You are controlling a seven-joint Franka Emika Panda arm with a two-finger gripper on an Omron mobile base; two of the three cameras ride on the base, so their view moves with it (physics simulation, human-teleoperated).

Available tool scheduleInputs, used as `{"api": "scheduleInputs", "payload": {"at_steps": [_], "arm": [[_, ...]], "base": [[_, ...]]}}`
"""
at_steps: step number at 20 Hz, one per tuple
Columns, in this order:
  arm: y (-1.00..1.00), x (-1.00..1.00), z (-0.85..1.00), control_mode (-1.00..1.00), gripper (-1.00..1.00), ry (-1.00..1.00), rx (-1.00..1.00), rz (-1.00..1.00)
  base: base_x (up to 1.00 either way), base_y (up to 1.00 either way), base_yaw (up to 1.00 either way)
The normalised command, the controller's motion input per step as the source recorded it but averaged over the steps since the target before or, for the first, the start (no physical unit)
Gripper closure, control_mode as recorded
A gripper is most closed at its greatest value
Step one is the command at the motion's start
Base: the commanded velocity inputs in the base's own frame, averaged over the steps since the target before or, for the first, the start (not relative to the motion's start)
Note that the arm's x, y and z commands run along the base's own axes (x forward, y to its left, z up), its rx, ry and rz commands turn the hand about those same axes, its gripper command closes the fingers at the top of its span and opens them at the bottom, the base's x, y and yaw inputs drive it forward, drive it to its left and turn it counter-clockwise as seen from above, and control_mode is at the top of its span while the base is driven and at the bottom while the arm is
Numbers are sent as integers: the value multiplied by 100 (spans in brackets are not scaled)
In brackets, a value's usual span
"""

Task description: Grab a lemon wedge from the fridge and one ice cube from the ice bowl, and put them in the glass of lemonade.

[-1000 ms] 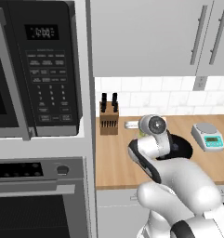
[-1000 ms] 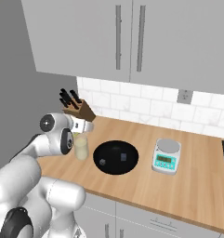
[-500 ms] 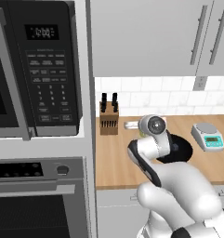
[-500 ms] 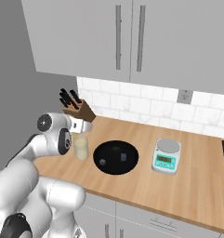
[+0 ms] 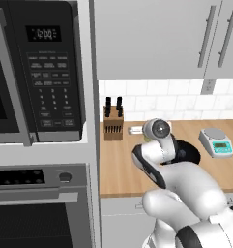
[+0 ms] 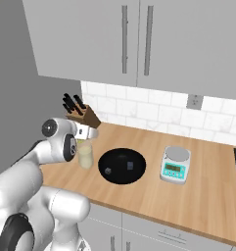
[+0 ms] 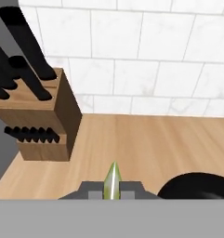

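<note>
Moved: arm's wrist swung slightly left toward the knife block (image 6: 82, 113).
Nearby: ice bowl (image 6: 122, 166), scale (image 6: 175, 164), glass of lemonade (image 6: 85, 155).
Gripper (image 7: 112, 191): pinched tight on the lemon wedge (image 7: 112, 180).

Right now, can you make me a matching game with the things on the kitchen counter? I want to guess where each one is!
Things:
1. knife block
2. ice bowl
3. kitchen scale
4. lemon wedge

Places:
A. pinched between the gripper fingers
B. at the wall, at the counter's left end
C. middle of the counter, beside the glass of lemonade
D. right of the black bowl

Pairs: 1-B, 2-C, 3-D, 4-A
</note>
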Motion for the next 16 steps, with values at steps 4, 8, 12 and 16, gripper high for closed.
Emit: {"api": "scheduleInputs", "payload": {"at_steps": [4,8,12,16], "arm": [[0,6,-33,-100,100,4,-1,0],[-6,0,-36,-100,100,6,0,0],[-3,0,-30,-100,100,5,0,0],[0,0,-35,-100,100,4,-1,0]], "base": [[0,0,0],[0,0,0],[0,0,0],[0,0,0]]}}
